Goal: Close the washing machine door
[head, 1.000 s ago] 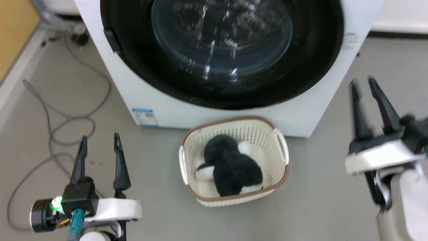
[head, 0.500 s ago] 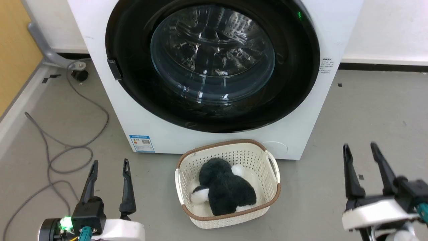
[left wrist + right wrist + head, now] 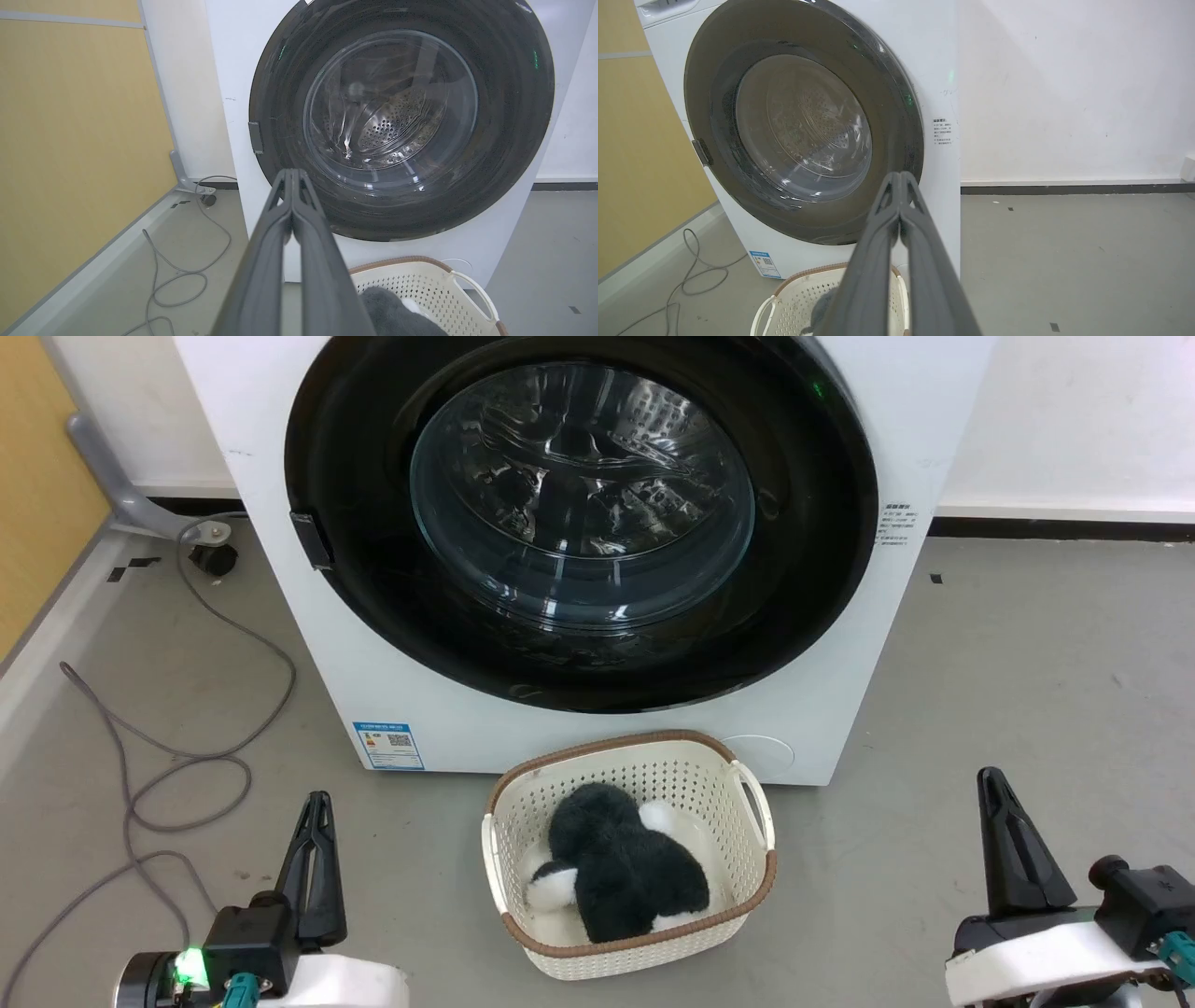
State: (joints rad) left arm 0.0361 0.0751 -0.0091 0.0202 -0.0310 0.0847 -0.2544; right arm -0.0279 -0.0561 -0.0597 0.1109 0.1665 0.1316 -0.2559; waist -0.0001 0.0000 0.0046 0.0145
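Round black-rimmed glass door (image 3: 579, 523) lies flush in the white front-loading washing machine (image 3: 812, 709); I hold left gripper (image 3: 317, 803) and right gripper (image 3: 992, 784), both pinched together, before the machine, judging only a seating check remains.

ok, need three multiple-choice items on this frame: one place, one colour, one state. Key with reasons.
1. Where does the cream perforated basket stand?
A. On the floor in front of the washing machine
B. On a table
C. On a shelf

2. What colour is the wide rim of the washing machine door?
A. White
B. Black
C. Blue

3. What state is the washing machine door in?
A. Swung wide open
B. Shut against the front
C. Taken off and laid down

Key: 1 A, the basket sits on the grey floor just below the door. 2 B, the rim is glossy black. 3 B, the rim lies flat against the white front in the head and wrist views.
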